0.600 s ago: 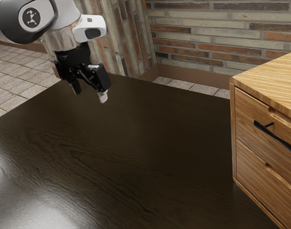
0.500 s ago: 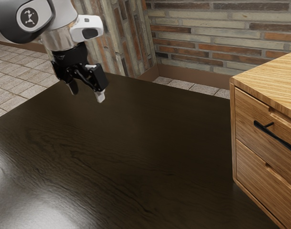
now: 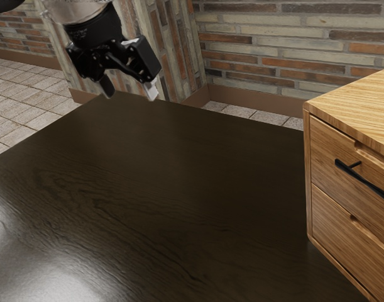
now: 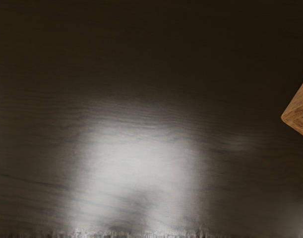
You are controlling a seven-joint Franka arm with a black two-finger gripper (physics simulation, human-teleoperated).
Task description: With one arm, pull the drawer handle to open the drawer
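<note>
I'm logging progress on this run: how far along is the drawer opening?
Nothing looks done: the top drawer looks shut in the cabinet. In hand: the gripper hangs open and empty above the far side of the table, well away from the handle. Left: reach, grasp and pull.

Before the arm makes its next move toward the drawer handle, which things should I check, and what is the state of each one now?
1. The gripper is open and empty: ok.
2. The gripper is close to the handle: not ok; it hangs high at the exterior view's left, and the handle is at the far right.
3. The upper drawer is shut, its front looking flush with the cabinet: ok as a start.
4. The whole handle is in view: not ok; the exterior view's right edge cuts it off.
5. The finger gap is wide enough for the handle: cannot tell.
</note>
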